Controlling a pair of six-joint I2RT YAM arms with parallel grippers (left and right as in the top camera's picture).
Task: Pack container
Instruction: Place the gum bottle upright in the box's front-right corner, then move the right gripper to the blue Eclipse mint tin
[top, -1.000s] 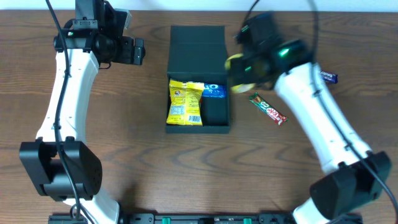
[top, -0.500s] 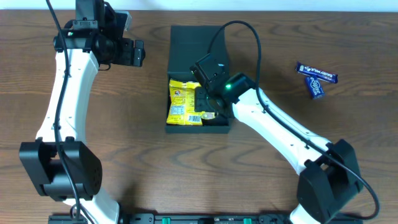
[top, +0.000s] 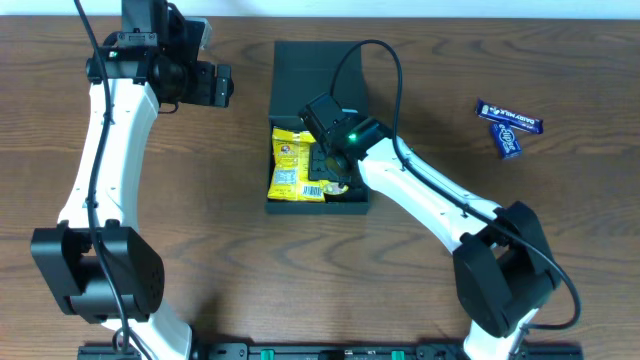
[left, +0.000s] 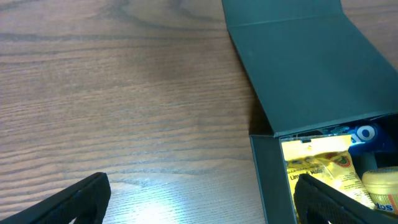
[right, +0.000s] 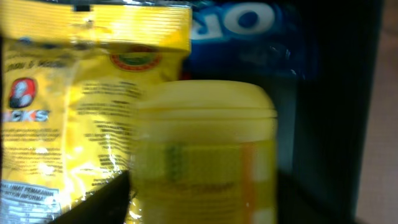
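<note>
Lying at the middle of the brown wooden worktop (top: 200, 250): the dark teal-black rectangular cardboard box (top: 318, 75), long axis running away from the robot, opening upward, hinged flap lid folded back flat toward the far edge. Packed in the box's left half: a yellow crinkled foil snack bag (top: 296, 165). Toward its far right: a blue Oreo packet (right: 249, 28). Nearer: a yellow plastic cylindrical tub (right: 205, 149). Reaching down into the box over the tub: right gripper (top: 333, 170), both dark fingers (right: 99, 202) showing; cannot tell whether apart or clamped. Hovering left of the box: left gripper (left: 199, 193), fingers spread wide, holding nothing. Well right of the box: two blue chocolate wrappers (top: 508, 120).
</note>
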